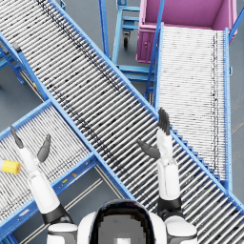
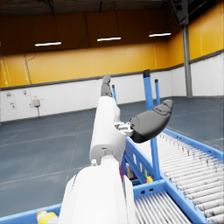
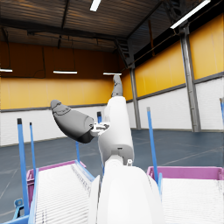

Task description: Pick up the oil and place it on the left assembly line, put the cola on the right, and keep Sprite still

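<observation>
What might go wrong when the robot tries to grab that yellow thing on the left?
1. The yellow-capped bottle, maybe the oil, sits at the very edge of the head view and is mostly cut off. The empty left hand may misjudge the grab.
2. The bottle rests on the rollers of the left line, so a clumsy nudge might send it rolling out of reach.

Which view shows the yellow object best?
Head view: the yellow object lies on the left conveyor, cut by the frame edge. Left wrist view catches only a corner of it; right wrist view shows none.
</observation>
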You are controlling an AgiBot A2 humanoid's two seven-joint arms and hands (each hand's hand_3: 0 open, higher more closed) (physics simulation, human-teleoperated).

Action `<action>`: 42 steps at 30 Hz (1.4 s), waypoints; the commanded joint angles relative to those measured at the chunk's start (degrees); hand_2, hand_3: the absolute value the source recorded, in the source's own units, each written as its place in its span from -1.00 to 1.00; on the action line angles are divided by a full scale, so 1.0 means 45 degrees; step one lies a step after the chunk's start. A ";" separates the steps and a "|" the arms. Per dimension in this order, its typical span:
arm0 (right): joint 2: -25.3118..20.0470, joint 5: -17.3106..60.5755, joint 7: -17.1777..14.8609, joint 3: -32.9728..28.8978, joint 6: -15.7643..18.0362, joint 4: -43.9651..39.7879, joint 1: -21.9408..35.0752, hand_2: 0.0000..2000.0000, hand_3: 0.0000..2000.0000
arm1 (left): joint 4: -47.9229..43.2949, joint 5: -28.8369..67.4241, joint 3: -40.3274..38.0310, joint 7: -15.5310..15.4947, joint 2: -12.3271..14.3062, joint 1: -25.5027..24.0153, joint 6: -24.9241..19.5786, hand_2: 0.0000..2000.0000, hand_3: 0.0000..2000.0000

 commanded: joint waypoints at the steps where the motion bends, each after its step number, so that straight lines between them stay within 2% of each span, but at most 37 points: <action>1: -0.0002 0.0000 0.0000 -0.1282 0.0000 0.0271 0.0055 -1.00 -1.00 | -0.0348 0.0001 0.1851 0.0000 -0.0385 0.0431 0.0000 -1.00 -1.00; 6: 0.0056 -0.0003 0.0000 -0.2235 0.0000 0.0233 0.0253 -1.00 -1.00 | -0.0508 0.0004 0.3087 0.0000 -0.0437 0.0820 0.0000 -1.00 -1.00; 12: 0.0082 -0.0056 -0.0015 -0.2068 0.0015 0.0177 0.0006 -1.00 -1.00 | -0.0537 -0.0083 0.3135 0.0015 -0.0368 0.0667 0.0015 -1.00 -1.00; 20: 0.1214 -0.1176 -0.0353 -0.1111 0.0349 -0.0179 -0.0544 -1.00 -1.00 | -0.0163 -0.2172 0.4387 0.0352 -0.0750 0.0667 0.0353 -1.00 -1.00; 35: 0.4050 -0.3958 -0.1196 0.1213 0.1182 -0.1026 -0.1666 -1.00 -1.00 | 0.0652 -0.7406 0.7660 0.1192 -0.1783 0.0894 0.1195 -1.00 -1.00; 42: 0.4312 -0.4224 -0.1277 0.1439 0.1262 -0.1108 -0.1771 -1.00 -1.00 | 0.0731 -0.7908 0.7976 0.1272 -0.1878 0.0914 0.1275 -1.00 -1.00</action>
